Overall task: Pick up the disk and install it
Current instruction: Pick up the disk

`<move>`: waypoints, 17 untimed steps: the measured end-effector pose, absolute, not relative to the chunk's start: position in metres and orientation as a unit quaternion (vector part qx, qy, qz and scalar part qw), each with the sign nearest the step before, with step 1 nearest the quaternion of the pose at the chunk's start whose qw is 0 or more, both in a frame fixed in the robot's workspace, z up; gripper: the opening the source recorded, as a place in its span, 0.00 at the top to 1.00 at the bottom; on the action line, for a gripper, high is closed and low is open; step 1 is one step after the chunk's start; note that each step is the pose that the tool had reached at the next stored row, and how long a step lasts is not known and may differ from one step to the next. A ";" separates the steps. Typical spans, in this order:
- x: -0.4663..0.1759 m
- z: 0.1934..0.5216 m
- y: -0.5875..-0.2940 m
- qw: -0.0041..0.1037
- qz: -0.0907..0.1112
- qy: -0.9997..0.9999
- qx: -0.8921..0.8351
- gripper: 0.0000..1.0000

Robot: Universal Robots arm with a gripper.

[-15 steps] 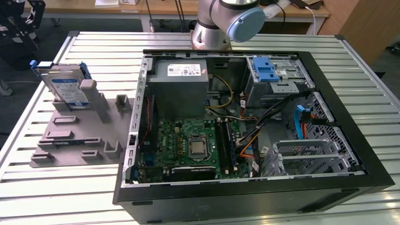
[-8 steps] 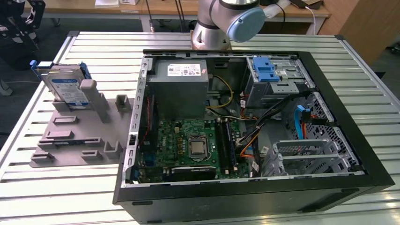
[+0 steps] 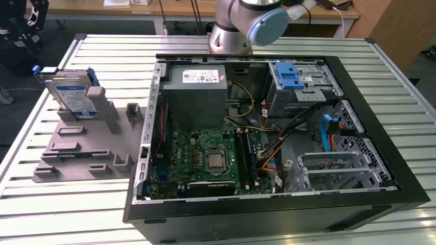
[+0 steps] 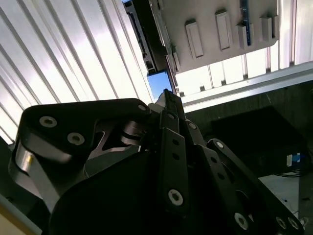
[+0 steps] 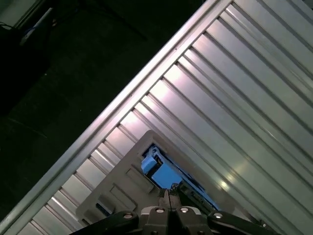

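risk | fingers (image 5: 165, 199) clenched empty over flat silver blue-framed hard disk (image 3: 71, 97) upright in grey plastic holder (image 3: 75, 153) | closed tips could strike its edge, toppling it

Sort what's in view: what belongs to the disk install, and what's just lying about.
For the job:
- disk, upright in the grey holder
- end effector, shut, empty, pointed at the disk
- open case

Not part of it:
- power supply
- motherboard
- cables
- table
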State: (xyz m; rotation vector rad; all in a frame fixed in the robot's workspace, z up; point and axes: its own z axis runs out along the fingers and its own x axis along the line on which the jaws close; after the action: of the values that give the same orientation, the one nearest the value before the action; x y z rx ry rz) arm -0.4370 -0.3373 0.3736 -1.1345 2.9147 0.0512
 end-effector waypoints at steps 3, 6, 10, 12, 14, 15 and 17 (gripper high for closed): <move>-0.437 0.373 -0.337 0.006 0.017 0.922 -0.388 0.89; -0.437 0.373 -0.337 0.006 0.017 0.912 -0.411 0.89; -0.437 0.373 -0.337 0.005 0.017 0.899 -0.438 0.89; -0.437 0.373 -0.337 0.005 0.017 0.892 -0.451 0.89; -0.437 0.373 -0.337 0.005 0.017 0.886 -0.463 0.89; -0.437 0.373 -0.337 0.005 0.017 0.883 -0.469 0.89; -0.437 0.373 -0.337 0.005 0.017 0.876 -0.481 0.89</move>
State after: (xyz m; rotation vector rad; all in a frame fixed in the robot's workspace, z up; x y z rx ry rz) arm -0.4370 -0.3373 0.3729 -1.5072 2.7456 0.0535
